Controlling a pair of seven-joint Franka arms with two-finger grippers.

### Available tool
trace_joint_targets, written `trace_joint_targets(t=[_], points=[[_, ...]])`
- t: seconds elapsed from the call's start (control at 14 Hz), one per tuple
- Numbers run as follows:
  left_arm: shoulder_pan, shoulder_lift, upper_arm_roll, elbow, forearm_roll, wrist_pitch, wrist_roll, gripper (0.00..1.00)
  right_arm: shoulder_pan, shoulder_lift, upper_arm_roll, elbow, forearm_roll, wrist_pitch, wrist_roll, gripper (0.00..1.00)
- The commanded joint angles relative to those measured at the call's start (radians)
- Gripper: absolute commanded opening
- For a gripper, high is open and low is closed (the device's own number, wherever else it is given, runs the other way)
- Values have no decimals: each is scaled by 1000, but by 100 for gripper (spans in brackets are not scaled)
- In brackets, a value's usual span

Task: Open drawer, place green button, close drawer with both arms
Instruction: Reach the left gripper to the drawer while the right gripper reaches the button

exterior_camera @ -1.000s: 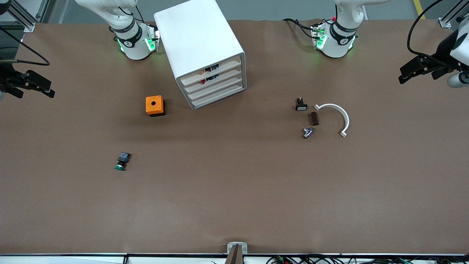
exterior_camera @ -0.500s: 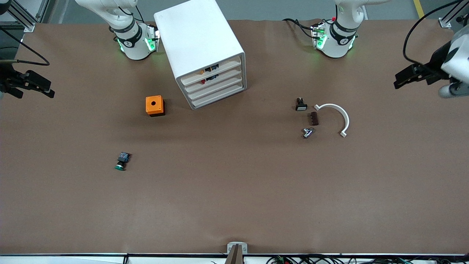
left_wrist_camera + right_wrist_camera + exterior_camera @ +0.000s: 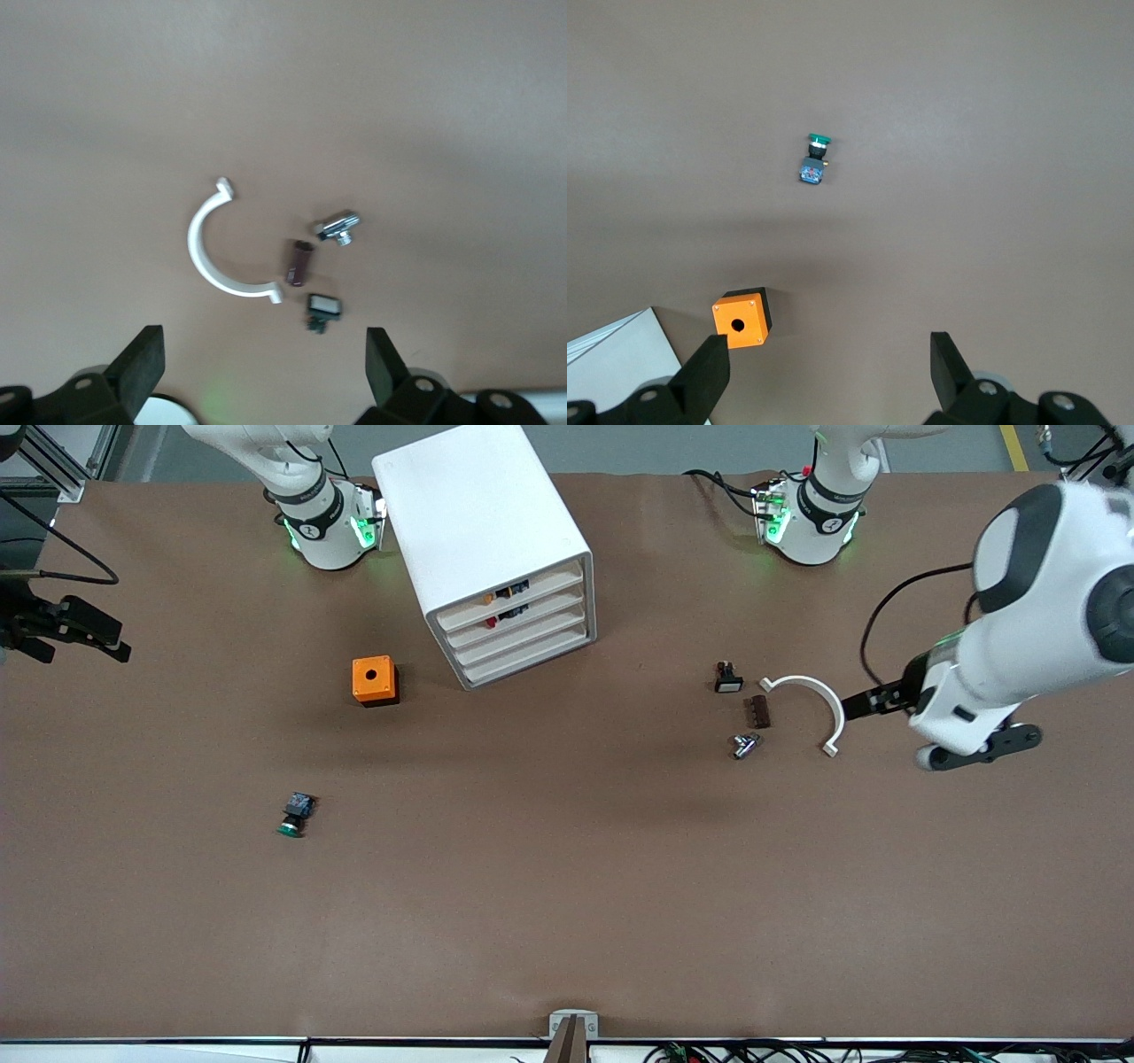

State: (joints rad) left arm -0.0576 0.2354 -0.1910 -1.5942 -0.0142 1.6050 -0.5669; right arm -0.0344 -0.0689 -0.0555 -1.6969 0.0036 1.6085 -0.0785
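Observation:
The white four-drawer cabinet (image 3: 483,531) stands near the right arm's base, and its third drawer (image 3: 524,636) is closed. The green-capped button (image 3: 295,815) lies on its side on the bare table, nearer the front camera than the orange box. It also shows in the right wrist view (image 3: 815,159). My left gripper (image 3: 873,701) is open and empty, over the table beside a white curved clamp. My right gripper (image 3: 84,633) is open and empty, and waits high over the right arm's end of the table.
An orange box with a hole (image 3: 374,680) sits beside the cabinet. At the left arm's end lie a black button with a white cap (image 3: 728,679), a brown block (image 3: 757,711), a metal fitting (image 3: 744,745) and the white curved clamp (image 3: 815,704).
My left arm has swung in from the table's end, and its gripper is now beside the white clamp. The right arm and all objects are unmoved.

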Motion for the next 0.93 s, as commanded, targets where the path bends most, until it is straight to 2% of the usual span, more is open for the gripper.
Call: trace_joint_targets(t=[0.0,0.14,0.36,0.43,0.57,0.71,0.86], points=[[-80,109,-4,37,-9,58,-257,100,-15,87,2,39,-24,55,-6,100],[-141,220,-5,80,-10,73,-435,100,-16,185,3,48,-34,103,-7,100],[-238,394,-7,218,-35,76,-770,100,-38,245,2,60,-21,116,9,100],[-258,434,-7,249,-70,79,-860,100,-48,254,2,25,-2,155,28,100],[-281,465,-5,249,-192,125,-1023,100,-50,262,2,-68,32,282,110,100],[-312,507,-5,247,-304,156,-1163,100,-42,264,2,-198,65,457,152,100],[-387,535,-4,244,-335,243,-1308,100,-18,305,5,-279,72,610,215,100]])
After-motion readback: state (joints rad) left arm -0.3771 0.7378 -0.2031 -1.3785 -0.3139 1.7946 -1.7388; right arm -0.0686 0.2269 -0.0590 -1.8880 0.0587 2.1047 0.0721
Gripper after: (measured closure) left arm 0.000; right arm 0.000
